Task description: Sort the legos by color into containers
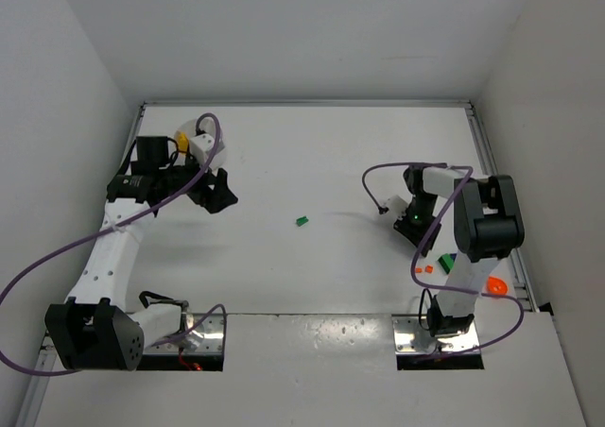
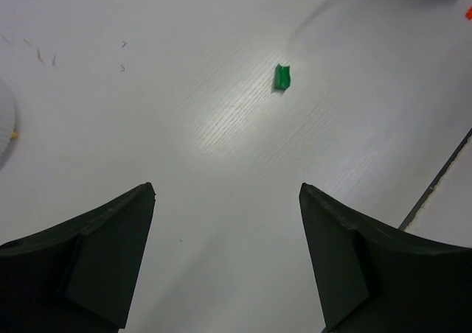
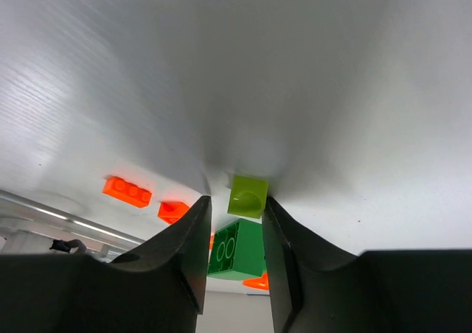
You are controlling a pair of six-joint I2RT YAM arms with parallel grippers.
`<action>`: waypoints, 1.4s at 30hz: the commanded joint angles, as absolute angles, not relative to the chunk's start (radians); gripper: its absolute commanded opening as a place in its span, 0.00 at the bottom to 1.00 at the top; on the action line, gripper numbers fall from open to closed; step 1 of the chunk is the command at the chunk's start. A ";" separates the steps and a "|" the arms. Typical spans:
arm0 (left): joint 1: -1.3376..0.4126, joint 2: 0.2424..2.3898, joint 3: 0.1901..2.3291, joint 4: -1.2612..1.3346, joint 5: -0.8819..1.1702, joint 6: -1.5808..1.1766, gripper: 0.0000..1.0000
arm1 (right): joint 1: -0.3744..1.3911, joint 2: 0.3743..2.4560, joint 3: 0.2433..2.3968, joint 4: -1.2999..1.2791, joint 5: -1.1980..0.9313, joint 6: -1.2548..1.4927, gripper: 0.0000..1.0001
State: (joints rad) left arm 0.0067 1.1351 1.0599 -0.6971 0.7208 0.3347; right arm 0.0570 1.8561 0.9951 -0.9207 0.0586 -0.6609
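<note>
The left hand [image 2: 226,193] hangs over the worktop [image 2: 147,90] with its fingers spread wide open. A green brick [image 2: 282,76] lies alone at the hand's 1 o'clock, and the rim of the white dish [image 2: 4,119] shows at 9 o'clock in the wrist view. The right hand [image 3: 236,199] has its fingers drawn close, with a lime brick [image 3: 248,195] at their tips; I cannot tell whether it is pinched. Orange bricks [image 3: 127,191] lie at the lime brick's 9 o'clock, and a dark green brick [image 3: 236,258] at its 6 o'clock.

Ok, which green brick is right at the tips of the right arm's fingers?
The small lime-green brick; the bigger dark green brick only shows through the gap between the fingers.
</note>
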 commanded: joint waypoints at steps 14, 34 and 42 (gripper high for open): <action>0.025 1.101 1.055 -0.670 0.744 0.347 0.85 | 0.091 1.893 1.032 -0.801 0.060 -0.577 0.42; 0.025 1.080 1.019 -0.649 0.771 0.347 0.85 | 0.138 1.819 1.063 -0.798 -0.009 -0.512 0.07; 0.046 0.988 0.885 -0.482 0.965 0.161 0.89 | 0.190 1.773 1.383 -1.074 -0.610 -0.428 0.04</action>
State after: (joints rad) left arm 0.0349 1.0279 0.9184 -0.5884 0.8322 0.2474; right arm 0.1551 1.8385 1.2816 -0.9665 -0.2756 -0.4683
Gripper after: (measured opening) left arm 0.887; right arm 0.180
